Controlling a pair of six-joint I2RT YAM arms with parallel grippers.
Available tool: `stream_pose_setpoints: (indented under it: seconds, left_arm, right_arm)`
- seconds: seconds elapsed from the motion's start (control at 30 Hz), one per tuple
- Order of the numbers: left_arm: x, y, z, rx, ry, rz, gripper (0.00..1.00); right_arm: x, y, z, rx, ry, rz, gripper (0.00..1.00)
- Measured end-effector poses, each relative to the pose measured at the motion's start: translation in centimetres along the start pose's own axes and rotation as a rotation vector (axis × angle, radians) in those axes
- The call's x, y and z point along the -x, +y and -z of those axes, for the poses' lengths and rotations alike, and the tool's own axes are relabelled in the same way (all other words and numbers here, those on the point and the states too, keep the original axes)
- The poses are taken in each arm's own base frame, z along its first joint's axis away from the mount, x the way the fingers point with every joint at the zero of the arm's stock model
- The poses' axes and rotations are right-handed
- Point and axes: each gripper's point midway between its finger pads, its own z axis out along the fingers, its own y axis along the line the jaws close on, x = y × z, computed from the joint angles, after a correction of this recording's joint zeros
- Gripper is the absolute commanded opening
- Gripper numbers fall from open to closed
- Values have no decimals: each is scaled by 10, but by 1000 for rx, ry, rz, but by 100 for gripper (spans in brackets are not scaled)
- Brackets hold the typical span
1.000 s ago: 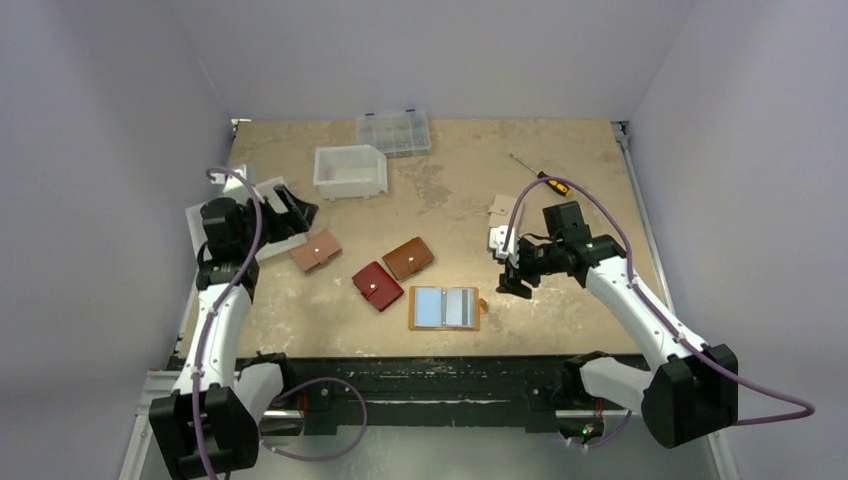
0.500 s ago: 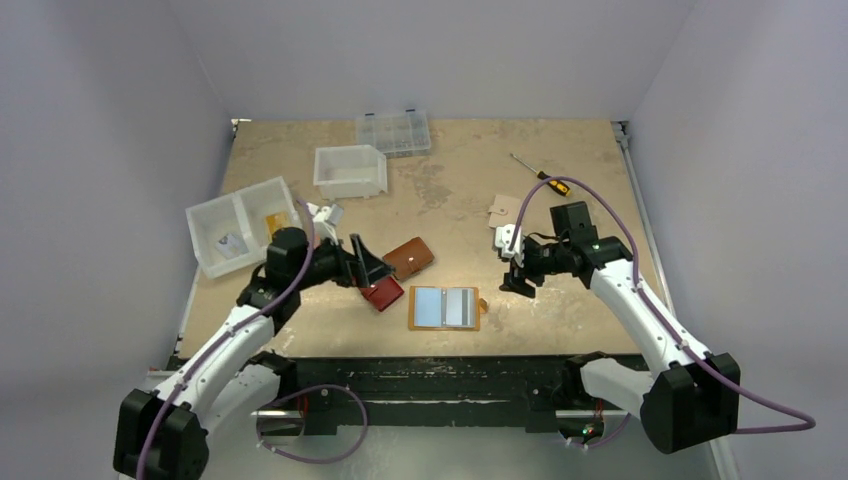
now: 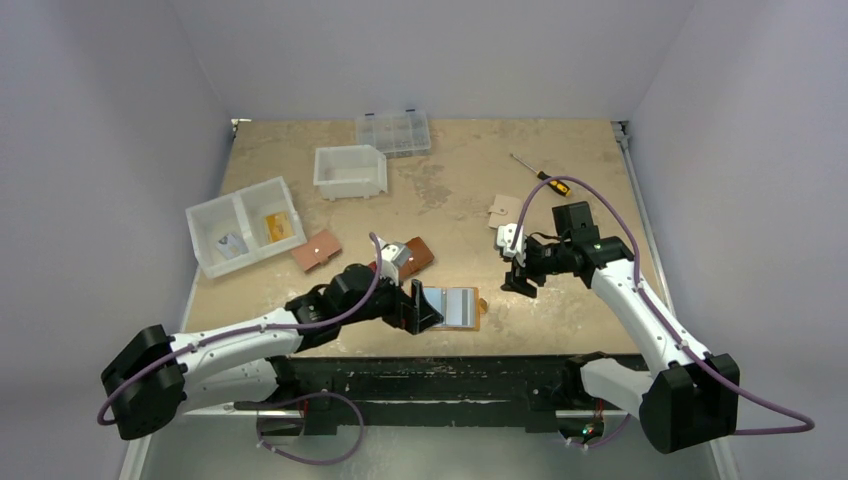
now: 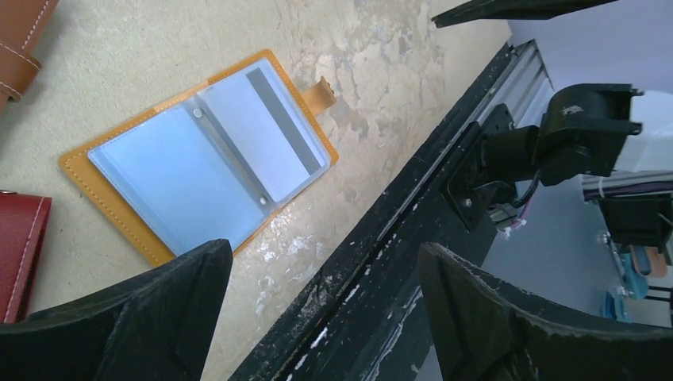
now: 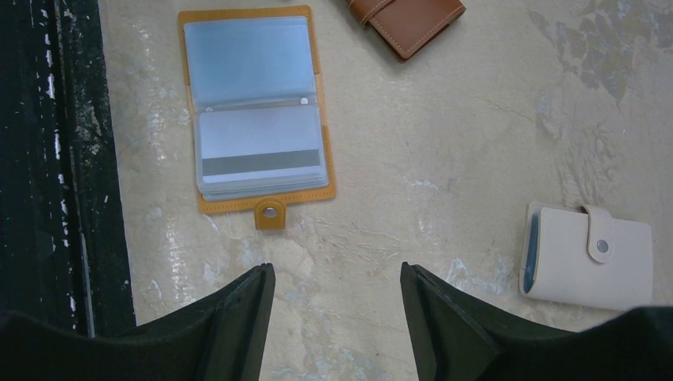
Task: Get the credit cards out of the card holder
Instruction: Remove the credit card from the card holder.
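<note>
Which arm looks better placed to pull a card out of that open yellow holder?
Left. The left pincer hangs open right at the card holder; the right pincer sits off to its side.

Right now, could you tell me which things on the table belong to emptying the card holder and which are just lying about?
Job: open mustard card holder; light blue card and striped card in its sleeves; probably the divided tray holding a yellow card.
Lying about: brown wallet, dark red wallet, pink wallet, cream wallet, screwdriver, white bin, clear organiser box.
</note>
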Motion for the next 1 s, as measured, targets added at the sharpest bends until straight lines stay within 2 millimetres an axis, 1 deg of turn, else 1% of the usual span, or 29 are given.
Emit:
stream_pose_setpoints:
  seconds: [0.13,0.3,0.4,0.5,0.6,0.7,0.87,1.0]
  left_arm:
    - [-6,-3,-8,22,-12,-20,93]
    - [3,-6,-11,29,-87,-15,93]
    - [3,-4,-10,32,-122,0,93]
    - [0,-2,-10,35,-136,12,93]
    - [0,-6,-11,28,-147,14,93]
    - [-3,-10,-14,25,-149,6,93]
    - [-12,-9,-19,44,-140,-20,93]
    - [-13,-9,-24,51,-151,-32,93]
  right_arm:
    - [0,0,0,-2,0,-1,68]
    - [-1,-1,1,-3,1,1,68]
    - [-1,-1,1,-3,1,3,68]
    - [-1,-1,1,-2,2,3,68]
    - [-1,0,1,-1,2,2,68]
    - [-1,0,1,1,3,2,68]
    - [-2,2,1,11,2,7,68]
    - [1,5,0,27,-15,18,68]
